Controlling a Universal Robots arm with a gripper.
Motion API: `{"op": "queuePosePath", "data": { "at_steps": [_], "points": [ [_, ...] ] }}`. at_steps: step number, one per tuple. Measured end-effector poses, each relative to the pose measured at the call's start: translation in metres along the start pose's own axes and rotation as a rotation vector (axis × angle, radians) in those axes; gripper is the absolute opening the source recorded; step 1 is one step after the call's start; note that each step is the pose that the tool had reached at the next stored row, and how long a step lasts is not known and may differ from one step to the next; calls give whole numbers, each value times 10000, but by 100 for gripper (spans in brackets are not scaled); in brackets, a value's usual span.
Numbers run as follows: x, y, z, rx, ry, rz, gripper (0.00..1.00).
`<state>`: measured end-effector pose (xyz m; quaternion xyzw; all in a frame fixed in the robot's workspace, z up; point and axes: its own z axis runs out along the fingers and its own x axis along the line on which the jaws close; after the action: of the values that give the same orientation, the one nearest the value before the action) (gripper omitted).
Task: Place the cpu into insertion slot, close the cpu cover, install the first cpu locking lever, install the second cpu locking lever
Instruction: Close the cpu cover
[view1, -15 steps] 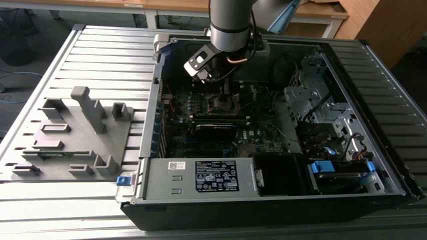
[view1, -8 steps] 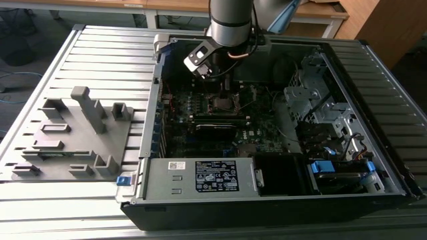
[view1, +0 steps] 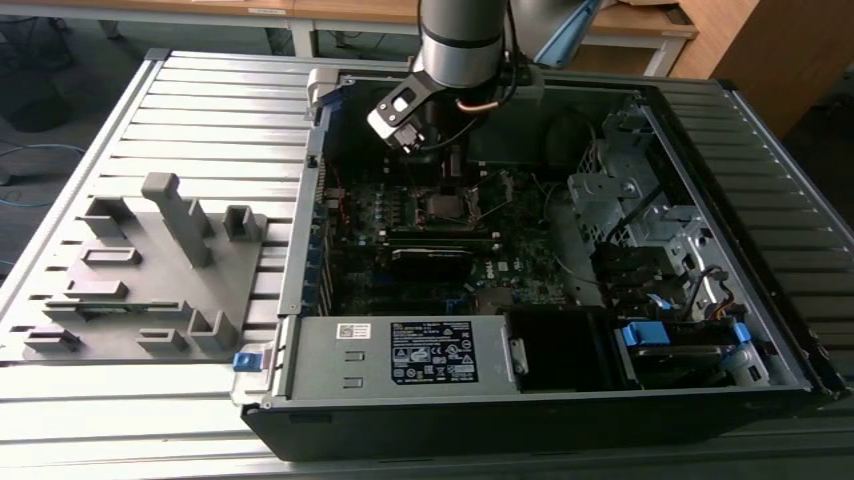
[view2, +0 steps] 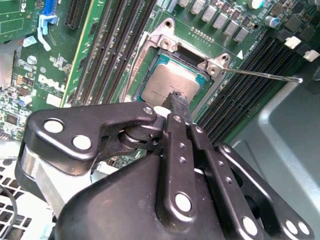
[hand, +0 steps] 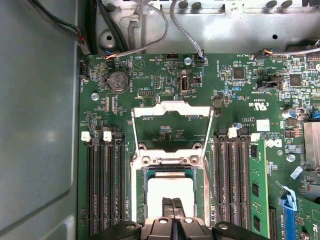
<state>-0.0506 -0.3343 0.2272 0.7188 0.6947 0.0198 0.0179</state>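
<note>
**One pincer, tips together, over a seated cpu**

Shows the pincer (hand: 173, 200) with both fingertips (hand: 167, 207) pressed together and clamped on nothing. Sets them at the middle of the cpu (hand: 167, 186), touching or just above; cannot tell which. Finds that cpu lying flat in the insertion slot (hand: 150, 172), silvery face up and square to the frame. Finds the cpu cover (hand: 172, 108) swung open off the slot on its hinged edge, with bare board visible through its window. Picks out, in the second wrist view, one locking lever (view2: 260, 74) as a thin wire rod standing free beside the slot, not hooked down. Counts long black memory slots (hand: 105, 190) on both sides of the socket.

Puts all of this, in the exterior view, toward the far middle of the open computer case (view1: 534, 432). Notes a grey fixture tray (view1: 160, 260) well apart on the exterior view's left.

Judges the cpu light, stiff and thin, slick on its metal face and fragile on the contact side. Favours a hold by two opposite edges and only gentle pressure from above. Takes the cover for thin, springy sheet metal, best pushed at its free edge.
</note>
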Motion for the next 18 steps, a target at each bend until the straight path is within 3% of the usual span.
{"op": "queuePosePath", "data": {
  "at_steps": [11, 18],
  "points": [
    [-1, 0, -14, 3, -6, -1, 10],
    [0, 8, -148, 1, -2, -1, 10]
  ]
}}
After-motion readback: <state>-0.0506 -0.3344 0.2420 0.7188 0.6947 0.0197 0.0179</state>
